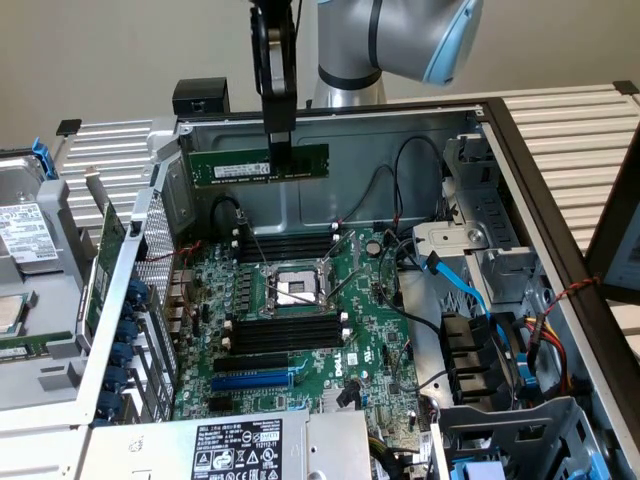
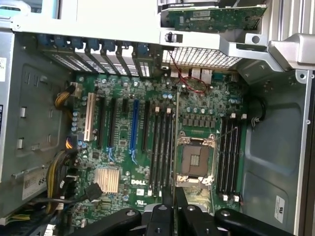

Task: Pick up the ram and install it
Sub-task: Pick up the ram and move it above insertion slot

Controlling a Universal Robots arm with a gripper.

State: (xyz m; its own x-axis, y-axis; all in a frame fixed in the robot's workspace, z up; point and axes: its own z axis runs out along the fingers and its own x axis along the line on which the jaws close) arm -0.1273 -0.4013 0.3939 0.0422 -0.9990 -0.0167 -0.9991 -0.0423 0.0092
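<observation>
ram point(image 1: 232, 166), a long thin green circuit-board stick with a white label strip and dark chips, hangs in the air above the far edge of the green printed motherboard point(image 1: 372, 335). it is clear of the motherboard and close in front of the grey sheet-metal wall of the open computer case point(image 1: 340, 205). its long axis lies level and runs across the exterior view from left to right, parallel to the long black plastic memory slots with white end clips point(image 1: 285, 331) on the motherboard. its broad labelled face stands upright, with one long edge down toward the motherboard.

the black flat-fingered end effector point(image 1: 281, 160) reaches straight down from above and is clenched on the ram, a little to the exterior view's right of the stick's middle. one flat finger lies across the labelled face. in the wrist view the end effector point(image 2: 174, 216) shows dark fingers drawn close together. the ram's thin edge runs out between them over the motherboard, alongside the square silver metal cpu socket point(image 2: 195, 162).

a blue plastic expansion slot point(image 1: 252, 380) lies on the near part of the motherboard, well apart from the ram.
</observation>
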